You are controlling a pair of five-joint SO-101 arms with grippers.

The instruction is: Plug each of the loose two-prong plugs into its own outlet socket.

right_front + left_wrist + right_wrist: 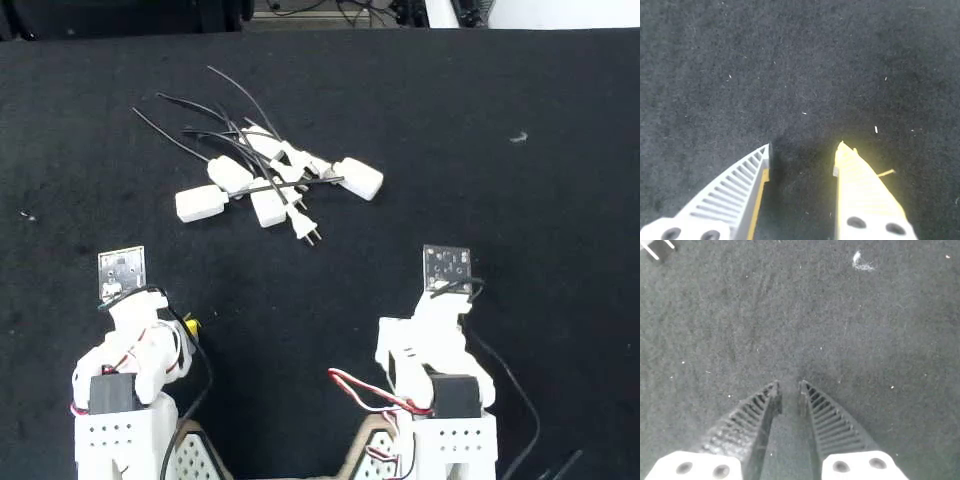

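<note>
- My left hand [805,147] hovers over the black counter [520,210] with its fingers apart, one white and one yellow, and nothing between them.
- My right hand [788,386] hangs above the same cloth. Its dark fingers are barely apart and hold nothing.
- The two-prong plugs [305,228] and white outlet sockets [361,178] lie in one tangled heap with their black cords [180,140], well beyond both my arms.
- One plug juts from the heap's near edge, unplugged, its prongs pointing toward the near right.
- A square circuit board sits on each wrist — the print is too small to read.
</note>
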